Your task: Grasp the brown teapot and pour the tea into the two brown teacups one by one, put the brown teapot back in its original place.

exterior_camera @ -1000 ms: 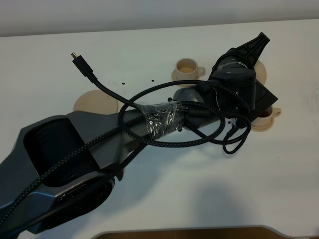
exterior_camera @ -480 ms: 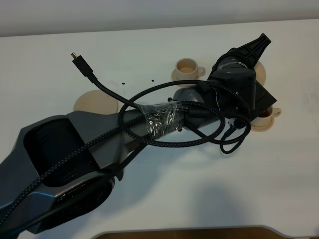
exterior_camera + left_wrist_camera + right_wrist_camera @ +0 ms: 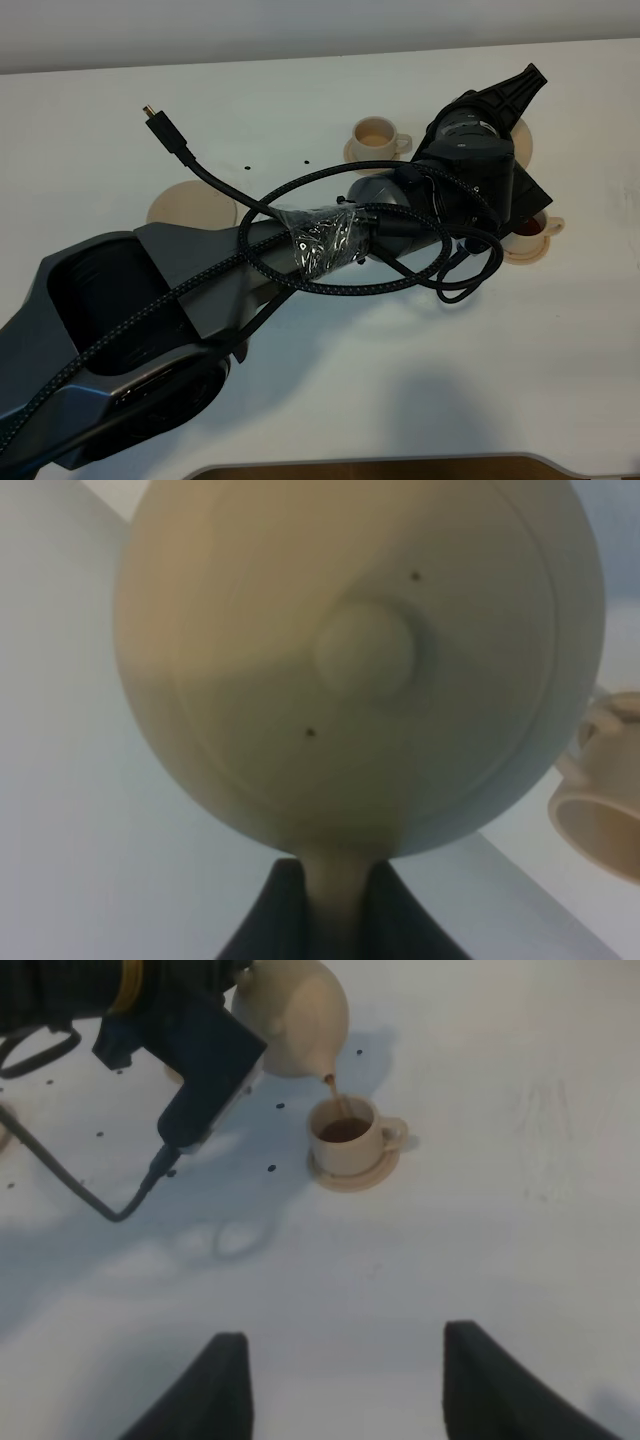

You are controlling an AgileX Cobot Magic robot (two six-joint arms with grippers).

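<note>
Left fingers [image 3: 265,930] clamped on teapot [image 3: 360,660], right fingers [image 3: 215,1390] apart. Tea [image 3: 333,1090] lands near cup [image 3: 345,1138] rim; more tilt risks spilling onto desk [image 3: 480,1240].

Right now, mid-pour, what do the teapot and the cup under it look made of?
The brown teapot looks like glazed ceramic: beige-tan, smooth, with a soft satin sheen and a few tiny dark specks, possibly stoneware, though the close view is blurred. The teacup being filled and its saucer match it in colour and smooth, thick-walled look, so probably the same ceramic.
</note>
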